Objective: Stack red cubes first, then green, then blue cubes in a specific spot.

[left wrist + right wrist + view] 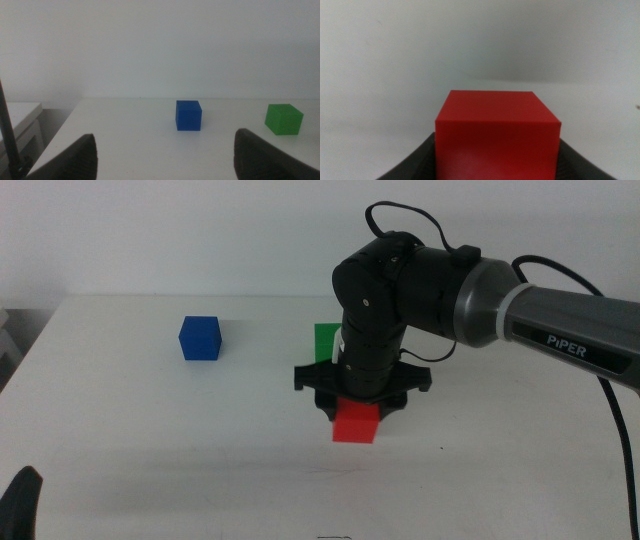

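Blocking green cube (326, 340): right arm gripping red cube (356, 422); blue cube (200, 338) apart.

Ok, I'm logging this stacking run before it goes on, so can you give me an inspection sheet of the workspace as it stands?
Surface: white table, plain, no marker seen.
Job's things: red cube between the right gripper's jaws, near the table's middle; green cube behind that arm, partly hidden in the middle view; blue cube alone to the left, apart from the others. Nothing stacked yet.
Clutter: nothing seen.
Grippers: right gripper shut on the red cube; left gripper open, waiting at the near left edge.
Cables: black cable looping over the right arm.
Surroundings: plain white wall.
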Robot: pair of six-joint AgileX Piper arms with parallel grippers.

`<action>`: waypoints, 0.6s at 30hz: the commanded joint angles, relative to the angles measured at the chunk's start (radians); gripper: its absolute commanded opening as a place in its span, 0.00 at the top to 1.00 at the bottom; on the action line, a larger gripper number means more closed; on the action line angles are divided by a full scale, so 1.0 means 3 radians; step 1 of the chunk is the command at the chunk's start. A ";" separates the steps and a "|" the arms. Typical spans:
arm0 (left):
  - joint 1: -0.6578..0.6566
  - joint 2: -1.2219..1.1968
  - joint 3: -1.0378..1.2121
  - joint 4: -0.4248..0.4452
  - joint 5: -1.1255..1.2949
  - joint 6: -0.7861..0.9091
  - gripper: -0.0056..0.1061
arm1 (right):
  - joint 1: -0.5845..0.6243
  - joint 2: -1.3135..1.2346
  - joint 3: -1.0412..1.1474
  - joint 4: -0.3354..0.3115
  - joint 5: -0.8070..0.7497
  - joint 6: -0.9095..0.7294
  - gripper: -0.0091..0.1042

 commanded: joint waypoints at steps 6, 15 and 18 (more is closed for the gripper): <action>-0.0010 -0.0069 -0.0009 -0.0038 -0.0279 -0.0027 0.11 | 0.0005 -0.0149 -0.0083 -0.0113 -0.0214 0.0273 0.93; -0.0010 -0.0069 -0.0009 -0.0038 -0.0279 -0.0027 0.11 | 0.0133 0.0100 -0.0264 -0.0199 -0.0060 0.0314 0.93; -0.0010 -0.0069 -0.0009 -0.0038 -0.0279 -0.0027 0.11 | 0.0164 0.0207 -0.0424 -0.0199 0.0053 0.0311 0.93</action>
